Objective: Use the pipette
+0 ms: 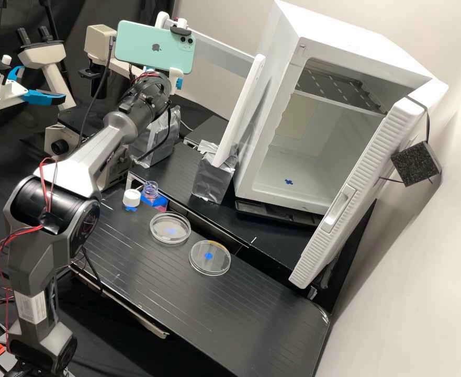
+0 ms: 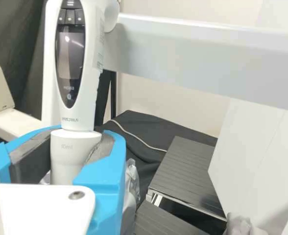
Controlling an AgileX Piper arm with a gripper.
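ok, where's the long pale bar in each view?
High view: the bar runs from behind the phone to the upright white panel.
Wrist view: it's beyond the pipette held in the gripper, crossing in front of that panel.
Shared landmark: the upright white panel.

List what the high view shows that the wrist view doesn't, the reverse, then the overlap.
High view: two clear dishes, the white cap, an open clear bottle, the open white cabinet and a teal phone.

Wrist view: the pipette's dark display and buttons, with its lower body between the gripper's black pads.

Both: the gripper's blue, the long pale bar, the white panel and foil wrapping.
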